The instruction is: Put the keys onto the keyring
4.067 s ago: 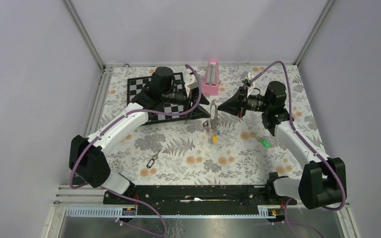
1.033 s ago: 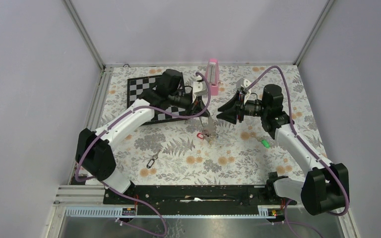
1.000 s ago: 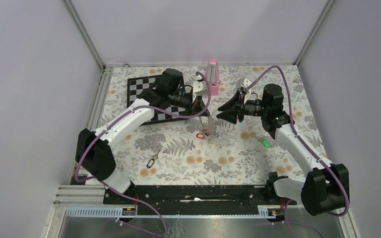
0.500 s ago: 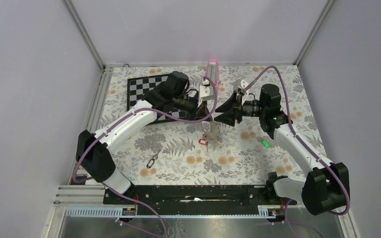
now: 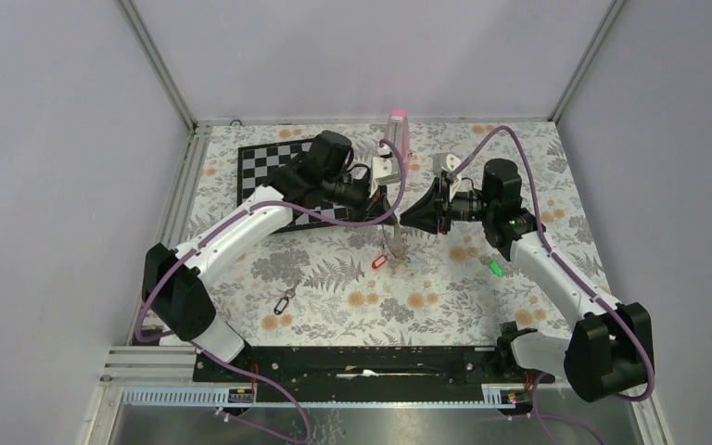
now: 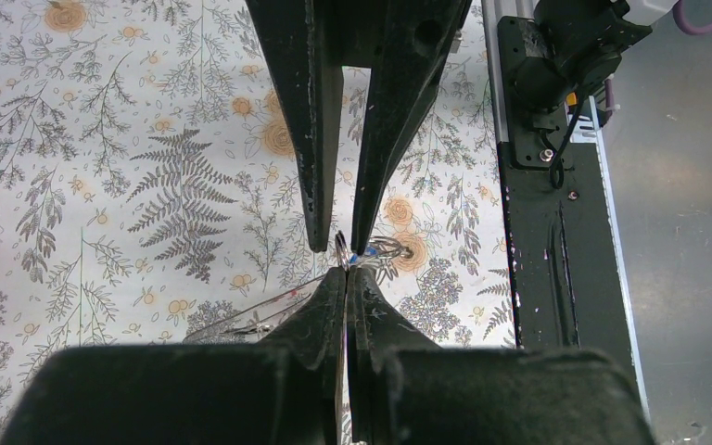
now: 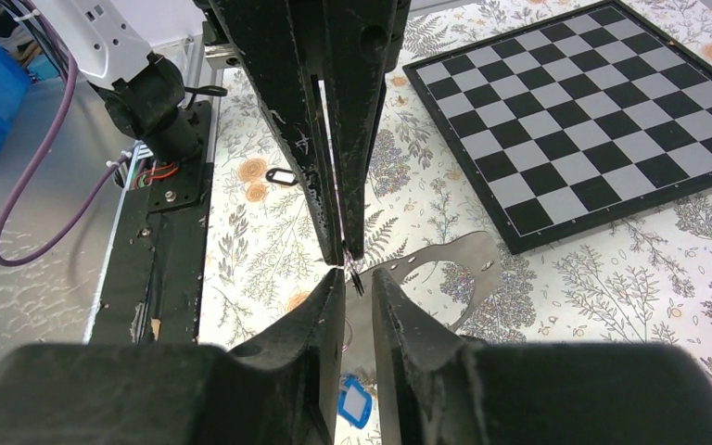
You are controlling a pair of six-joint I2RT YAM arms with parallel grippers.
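Note:
My left gripper (image 6: 346, 271) is shut on the keyring (image 6: 241, 317), whose flat grey metal opener with a large hole hangs below it over the floral cloth (image 5: 395, 243). On the keyring hang keys, one with a red tag (image 5: 378, 262) and one with a blue tag (image 7: 356, 400). My right gripper (image 7: 357, 275) meets the left one tip to tip. Its jaws stand a narrow gap apart, with a thin bit of ring wire between the fingertips (image 6: 319, 243) and not pinched. A green-tagged key (image 5: 496, 268) lies on the cloth to the right. A black-tagged key (image 5: 285, 301) lies at the front left.
A chessboard (image 5: 273, 171) lies at the back left, under the left arm. A pink metronome (image 5: 396, 139) stands at the back, just behind both grippers. The black base rail (image 5: 371, 362) runs along the near edge.
The right gripper has moved slightly down and toward the front, and its jaws have opened slightly. The left gripper shifted slightly down and toward the front with the keyring, which swung with it.

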